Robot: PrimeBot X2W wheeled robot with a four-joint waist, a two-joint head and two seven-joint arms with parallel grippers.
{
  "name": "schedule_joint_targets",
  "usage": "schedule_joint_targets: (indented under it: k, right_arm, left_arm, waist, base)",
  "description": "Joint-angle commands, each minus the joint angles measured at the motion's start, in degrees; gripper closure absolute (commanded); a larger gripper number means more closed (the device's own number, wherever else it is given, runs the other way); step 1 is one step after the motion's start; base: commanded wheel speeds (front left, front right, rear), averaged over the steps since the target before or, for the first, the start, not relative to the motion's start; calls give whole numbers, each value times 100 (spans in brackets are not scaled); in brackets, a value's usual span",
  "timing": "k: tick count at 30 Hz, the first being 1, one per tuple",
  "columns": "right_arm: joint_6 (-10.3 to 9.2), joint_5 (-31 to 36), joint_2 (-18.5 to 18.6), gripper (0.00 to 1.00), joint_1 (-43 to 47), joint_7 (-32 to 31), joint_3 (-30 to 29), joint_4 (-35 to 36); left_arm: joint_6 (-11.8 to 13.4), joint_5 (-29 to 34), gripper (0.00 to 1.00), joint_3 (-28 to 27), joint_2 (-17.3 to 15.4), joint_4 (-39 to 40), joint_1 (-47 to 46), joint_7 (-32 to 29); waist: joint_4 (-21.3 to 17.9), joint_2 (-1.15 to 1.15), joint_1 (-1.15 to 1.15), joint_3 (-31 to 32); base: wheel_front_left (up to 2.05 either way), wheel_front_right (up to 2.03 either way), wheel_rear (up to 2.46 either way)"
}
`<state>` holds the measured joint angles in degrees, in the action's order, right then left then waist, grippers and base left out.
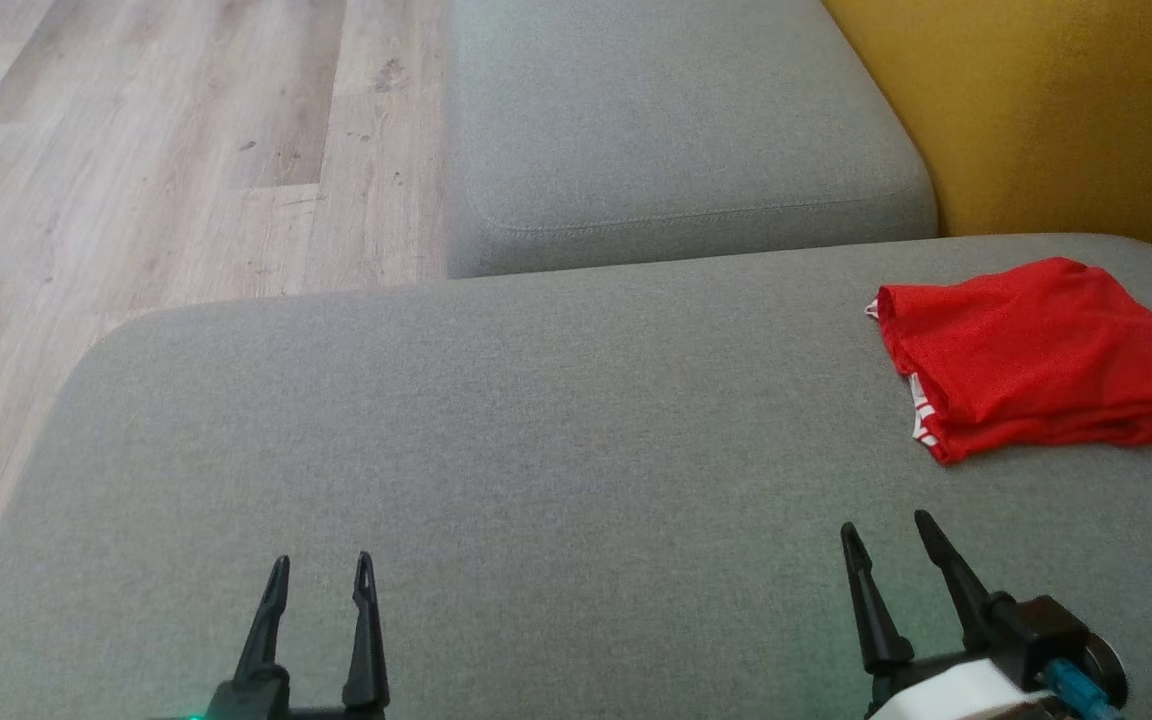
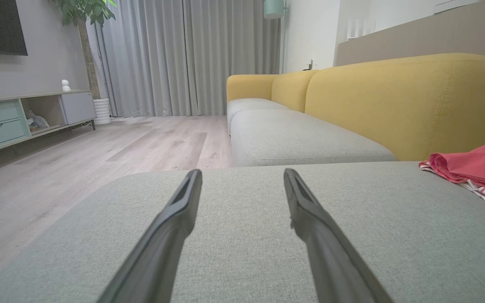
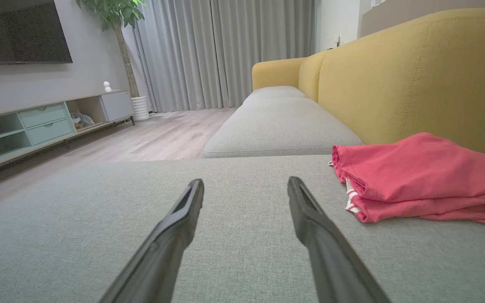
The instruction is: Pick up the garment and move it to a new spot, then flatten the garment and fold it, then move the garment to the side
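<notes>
Head view: garment (image 1: 1036,355) beyond right gripper (image 1: 884,522).

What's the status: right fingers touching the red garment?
Apart. Head view shows bare grey cushion between the right gripper and the red garment.

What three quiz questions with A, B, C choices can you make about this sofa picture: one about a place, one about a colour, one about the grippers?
1. Where does the garment lie on the grey seat cushion?
A. at the robot's left
B. in the middle
C. at the robot's right, near the yellow backrest

2. What colour is the garment?
A. blue
B. red, with white stripes at one edge
C. green

3. How are the left gripper and right gripper?
A. both open, holding nothing
B. both shut on the garment
C. one shut

Answers: C, it lies at the head view's right by the backrest; B, the cloth is red; A, each is spread over bare cushion.
</notes>
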<state>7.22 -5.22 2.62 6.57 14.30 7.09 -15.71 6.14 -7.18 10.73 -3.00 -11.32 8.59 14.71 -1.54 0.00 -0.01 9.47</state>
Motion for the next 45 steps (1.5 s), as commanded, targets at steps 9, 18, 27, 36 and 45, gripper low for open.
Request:
schedule_joint_targets:
  k: [9,18,27,36,45]
  right_arm:
    - [-1,-159,-3,100,32,-9,13,-115]
    - [1,-762,28,100,-56,-124,-49,-96]
    - [3,-1484,59,100,-167,-261,-122,-80]
    - [5,-2126,80,100,-260,-390,-194,-58]
    - [7,-2764,97,100,-352,-522,-272,-35]
  left_arm:
    - [-24,-68,100,-1,1,-186,2,-31]
    - [-110,-626,100,-114,2,-197,-99,-174]
    - [-218,-1309,100,-245,3,-192,-208,-334]
    - [-316,-1922,100,-370,4,-197,-315,-485]
    - [-413,-2534,100,-496,5,-204,-423,-637]
  waist:
    - [-5,0,1,-21]
    - [6,0,1,-83]
    - [19,0,1,-159]
    - [30,0,1,-228]
    - [42,0,1,-297]
  base:
    - [0,0,0]
    - [0,0,0]
    - [0,0,0]
    - [0,0,0]
    - [0,0,0]
